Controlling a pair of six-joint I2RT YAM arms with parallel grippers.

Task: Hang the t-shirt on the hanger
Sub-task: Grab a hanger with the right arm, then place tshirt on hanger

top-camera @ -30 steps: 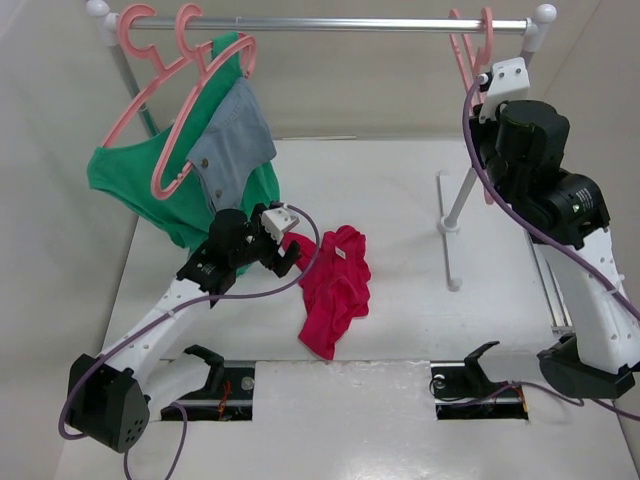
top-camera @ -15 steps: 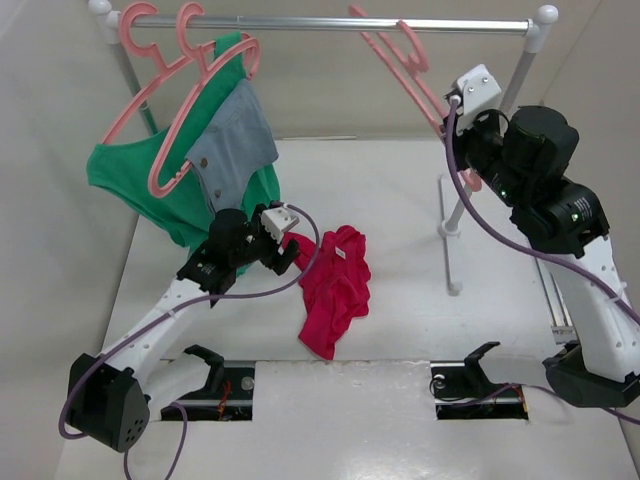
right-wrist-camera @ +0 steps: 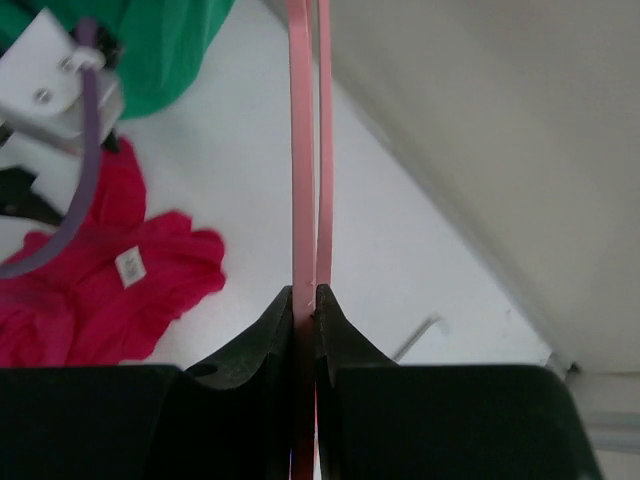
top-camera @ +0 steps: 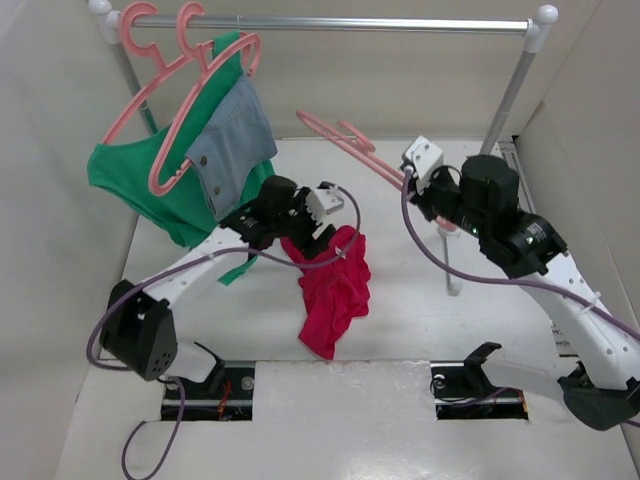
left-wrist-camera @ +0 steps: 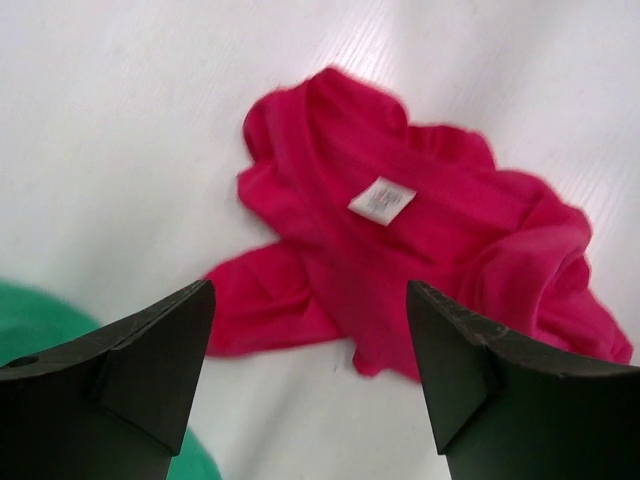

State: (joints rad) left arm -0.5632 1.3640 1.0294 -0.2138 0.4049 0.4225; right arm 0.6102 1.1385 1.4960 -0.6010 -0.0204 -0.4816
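The left hand (left-wrist-camera: 308, 288) hovers wide open and empty over the t-shirt (top-camera: 335, 290), which lies crumpled on the desk (top-camera: 400, 300). The right hand (right-wrist-camera: 305, 300) is clamped on the hanger (right-wrist-camera: 300, 150), holding it aloft nearby. Risk: the thin frame, apparently pinched near one end, may pivot when cloth drags across it.

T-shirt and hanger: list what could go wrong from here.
1. The t-shirt lies bunched on the table; the open left gripper above it could pinch several layers together, leaving no opening for the hanger.
2. The right gripper pinches only thin bars of the hanger, and the long frame sticks far out, so it may twist or slip.
3. The left arm reaches close past the hanging green garment and might snag it.
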